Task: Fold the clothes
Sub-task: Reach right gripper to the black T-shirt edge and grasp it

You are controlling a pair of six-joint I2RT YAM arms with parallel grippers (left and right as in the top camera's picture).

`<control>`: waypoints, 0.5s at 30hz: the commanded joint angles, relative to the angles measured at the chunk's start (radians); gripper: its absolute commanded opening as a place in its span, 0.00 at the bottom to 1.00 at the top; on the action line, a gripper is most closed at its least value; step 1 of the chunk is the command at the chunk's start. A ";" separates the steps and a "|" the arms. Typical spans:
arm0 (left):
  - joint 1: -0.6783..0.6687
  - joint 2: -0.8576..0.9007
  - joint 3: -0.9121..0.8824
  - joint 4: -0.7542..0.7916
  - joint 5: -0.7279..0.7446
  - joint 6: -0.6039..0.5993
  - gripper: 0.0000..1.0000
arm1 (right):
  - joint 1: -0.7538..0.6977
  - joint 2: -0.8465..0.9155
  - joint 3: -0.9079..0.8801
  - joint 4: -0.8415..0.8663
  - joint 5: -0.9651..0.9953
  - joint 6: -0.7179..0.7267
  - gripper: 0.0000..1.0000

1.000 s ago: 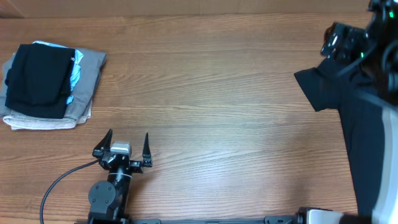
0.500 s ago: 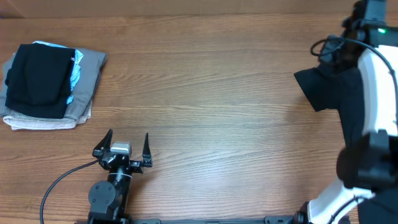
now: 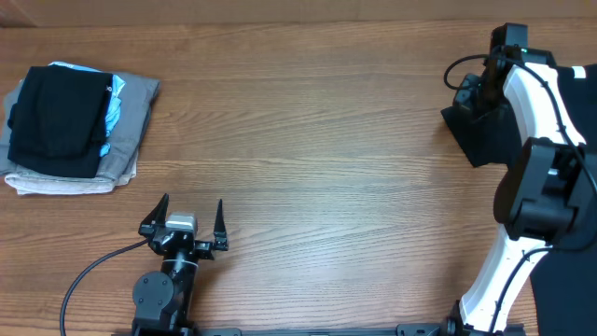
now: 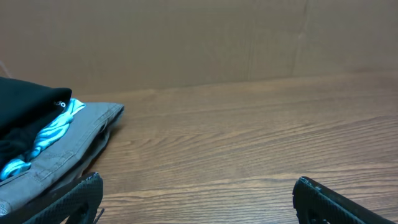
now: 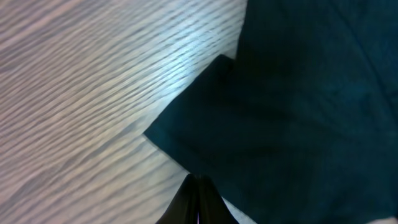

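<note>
Dark T-shirt (image 3: 485, 149) — right edge, sleeve (image 5: 211, 124) spread flat. Right gripper (image 3: 465, 91) over sleeve, fingers together. Left gripper (image 3: 191, 219) — near edge, fingers apart. Folded clothes stack (image 3: 70, 131), far-left corner.

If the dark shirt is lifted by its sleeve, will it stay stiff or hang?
Likely floppy and light: the shirt lies flat, its sleeve thin. It may drag on the smooth table, not roll.
</note>
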 commanded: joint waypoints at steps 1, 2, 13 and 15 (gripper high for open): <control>0.005 -0.010 -0.003 0.003 -0.008 -0.014 1.00 | -0.001 0.049 0.013 0.013 0.064 0.082 0.04; 0.005 -0.010 -0.003 0.003 -0.008 -0.014 1.00 | -0.001 0.063 0.013 0.023 0.069 0.084 0.04; 0.005 -0.010 -0.003 0.003 -0.008 -0.014 1.00 | 0.020 0.132 0.012 0.085 0.018 0.084 0.04; 0.005 -0.010 -0.003 0.003 -0.008 -0.014 1.00 | 0.038 0.144 0.011 0.085 -0.032 0.086 0.04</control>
